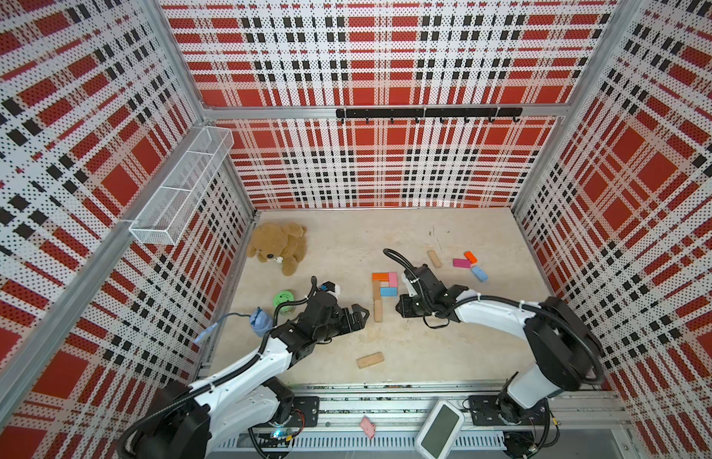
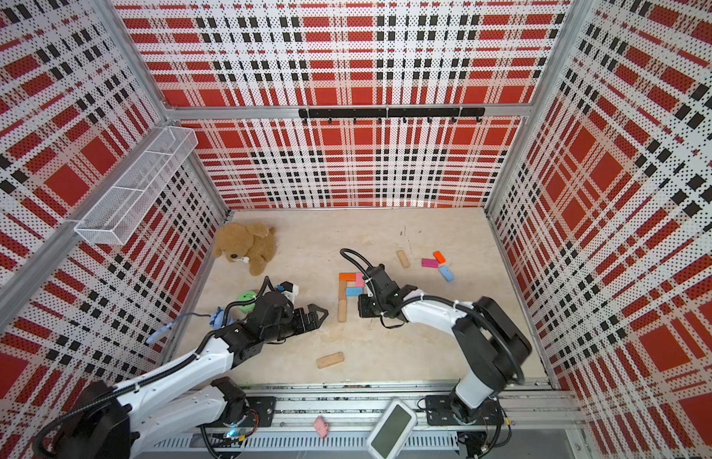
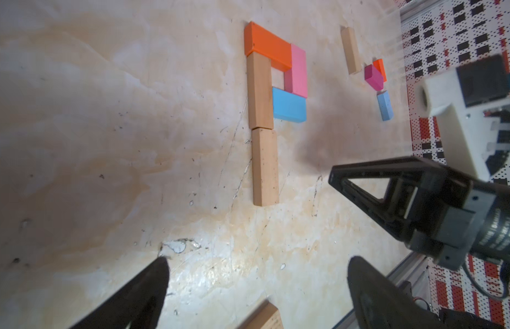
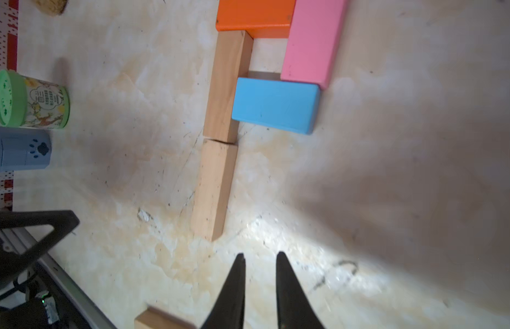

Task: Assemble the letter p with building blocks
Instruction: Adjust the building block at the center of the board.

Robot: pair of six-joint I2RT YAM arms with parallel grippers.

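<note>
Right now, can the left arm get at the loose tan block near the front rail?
Probably yes. The left arm's fingers stand open, and the loose tan block lies on bare table close to them, with nothing between.

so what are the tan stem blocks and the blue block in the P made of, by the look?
Tan stem blocks: bare wood, unpainted and matt; grain lines and small dark specks show on the faces.
Blue block: probably the same wood under opaque matt paint; flat even colour, no grain, a few small scuffs. Plastic can't be ruled out from the look.
</note>
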